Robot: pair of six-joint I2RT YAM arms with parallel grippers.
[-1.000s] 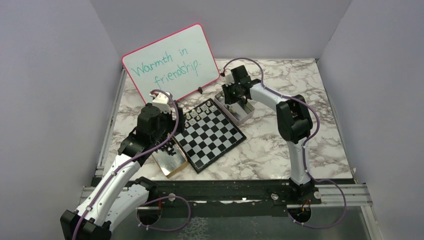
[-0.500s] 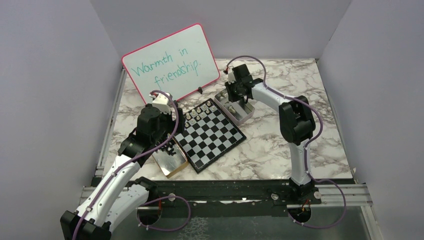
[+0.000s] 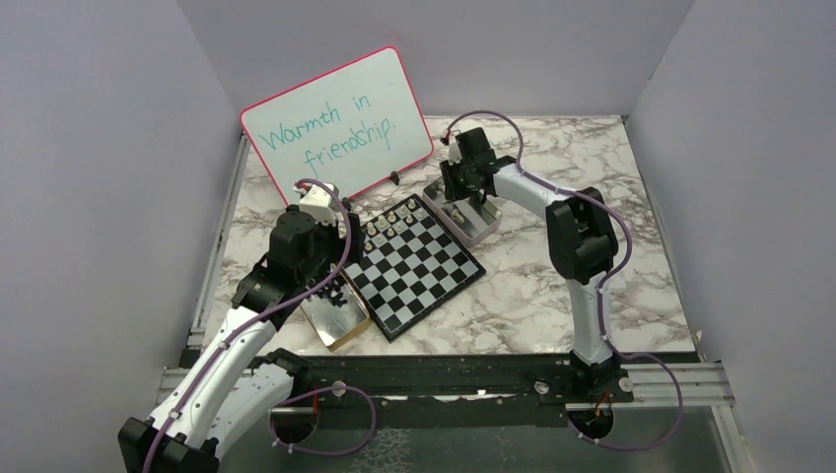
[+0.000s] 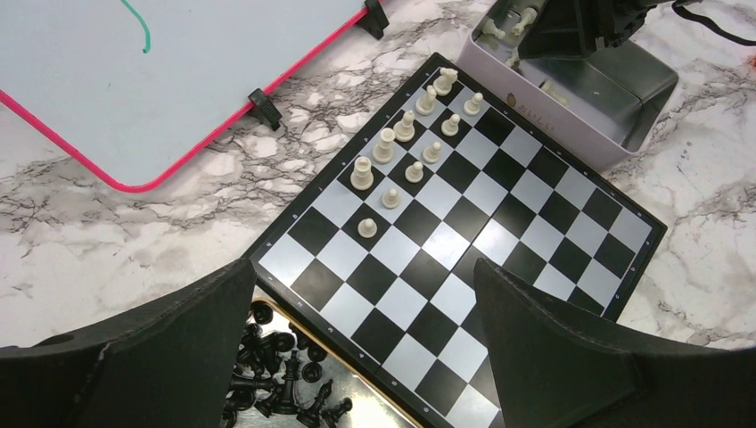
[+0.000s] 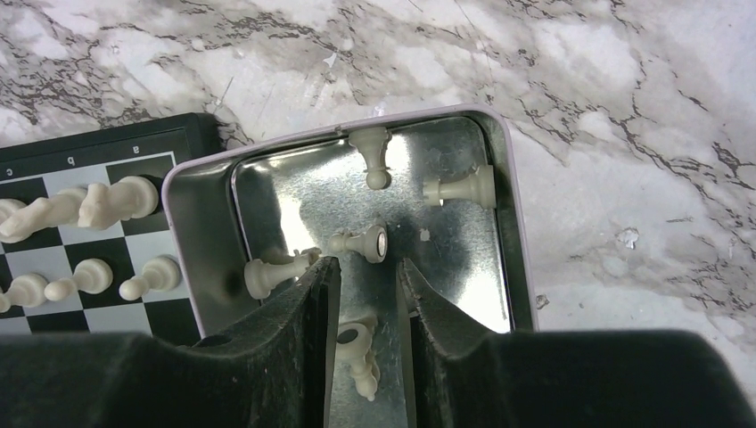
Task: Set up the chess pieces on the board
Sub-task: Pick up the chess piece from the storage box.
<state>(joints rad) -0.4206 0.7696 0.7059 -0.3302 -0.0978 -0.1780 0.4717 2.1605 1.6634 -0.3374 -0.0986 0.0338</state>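
Note:
The board (image 3: pixel 414 266) lies at mid-table, with several cream-white chess pieces (image 4: pixel 392 169) standing in two rows along its far-left corner. Black pieces (image 4: pixel 276 374) lie heaped in a gold-rimmed tin (image 3: pixel 335 315) by the board's near-left edge. My left gripper (image 4: pixel 364 265) hangs wide open and empty above that edge. My right gripper (image 5: pixel 367 265) reaches down into a lilac tin (image 5: pixel 513 223), jaws a little apart. One white piece (image 5: pixel 357 349) lies on the tin floor between the fingers, touching at most the left one. Another piece (image 5: pixel 361 242) lies just past the fingertips.
A pink-rimmed whiteboard (image 3: pixel 335 123) leans at the back left, close behind the board's far corner. The lilac tin (image 3: pixel 473 225) sits against the board's far-right edge, with more white pieces (image 5: pixel 461 187) loose inside. Grey walls enclose the marble table.
My right gripper shifted slightly left over the lilac tin, and its jaws have parted a little. The left arm has not moved.

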